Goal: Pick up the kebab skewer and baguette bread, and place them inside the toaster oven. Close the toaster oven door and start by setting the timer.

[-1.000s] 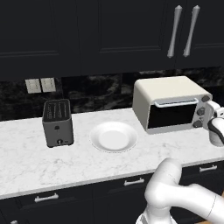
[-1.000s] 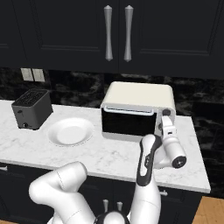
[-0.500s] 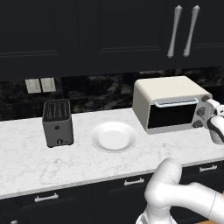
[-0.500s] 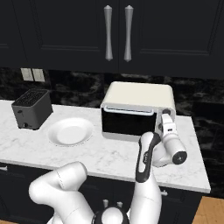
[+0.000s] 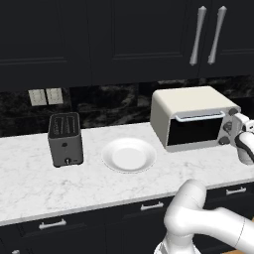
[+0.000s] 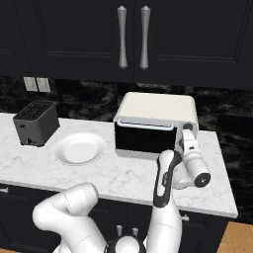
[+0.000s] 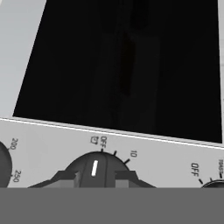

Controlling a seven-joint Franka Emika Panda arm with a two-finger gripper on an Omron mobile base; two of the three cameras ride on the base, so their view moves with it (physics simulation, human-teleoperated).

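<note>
The toaster oven [image 5: 191, 117] is sitting toward the right end of the white marble worktop [image 5: 30, 183], back near the dark stone wall, and the toaster oven door [image 6: 144, 138] is looking shut with its silver bar handle [image 5: 199, 116] along the top edge. The tool [image 6: 188, 140] is pressing right up against the knob panel on the oven's right side; in the hand view its fingertips [image 7: 65, 178] are sitting on either side of a dark timer knob [image 7: 94, 169] whose white mark is pointing near the OFF label, so it's closed in around that knob, though I can't tell how tightly. Nothing is standing between arm and oven. An empty white plate [image 5: 129, 154] is lying just left of the oven, and a dark grey slot toaster [image 5: 65, 138] is standing further left. Black cabinets with silver handles [image 6: 132, 37] are hanging above.
</note>
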